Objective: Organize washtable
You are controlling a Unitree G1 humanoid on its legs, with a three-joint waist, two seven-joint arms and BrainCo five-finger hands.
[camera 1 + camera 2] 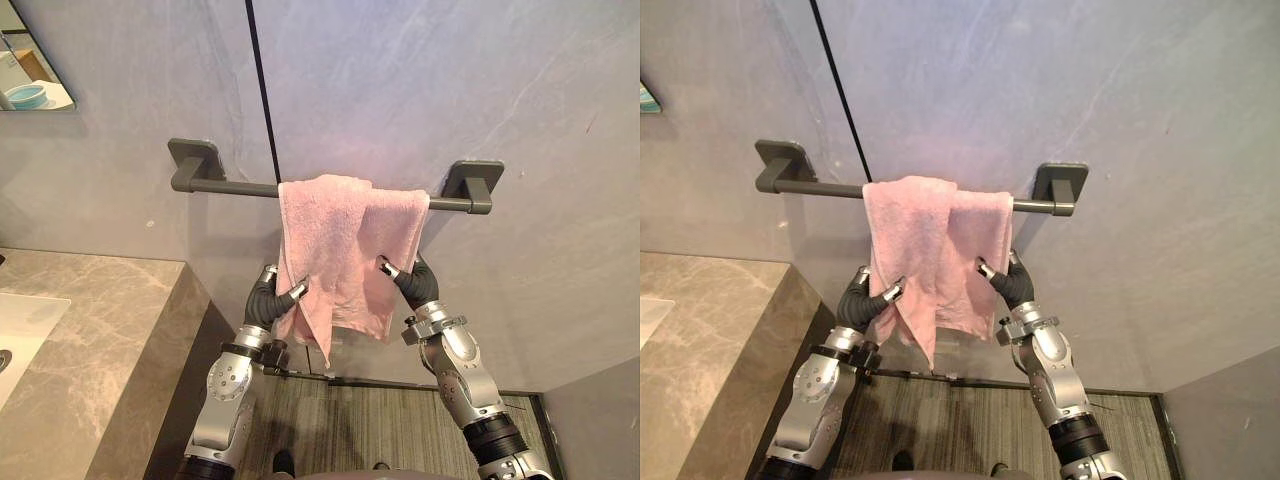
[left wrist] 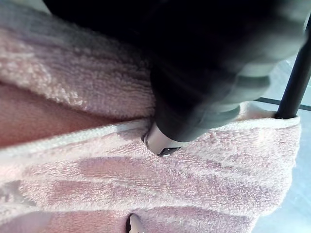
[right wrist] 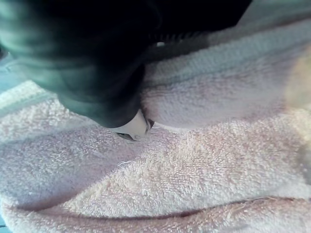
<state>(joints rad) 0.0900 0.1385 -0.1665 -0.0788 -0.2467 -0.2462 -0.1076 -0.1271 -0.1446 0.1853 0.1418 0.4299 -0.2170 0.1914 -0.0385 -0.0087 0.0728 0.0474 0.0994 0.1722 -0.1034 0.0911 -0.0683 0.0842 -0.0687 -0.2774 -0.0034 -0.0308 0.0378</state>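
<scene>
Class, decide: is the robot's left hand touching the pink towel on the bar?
Touching. The left eye view shows the left hand pinching the pink towel at its hanging edge.

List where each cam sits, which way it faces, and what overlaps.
Left eye view: on the head, facing the wall's towel bar and pink towel; both arms, left hand and right hand gripping the towel's edges; counter at left.
Right eye view: same, from slightly to the right.
Left wrist view: on the left wrist, close against the towel; dark hand cover, two fingertips.
Right wrist view: on the right wrist, likewise with its own hand.
Shared: all four show the towel.
</scene>
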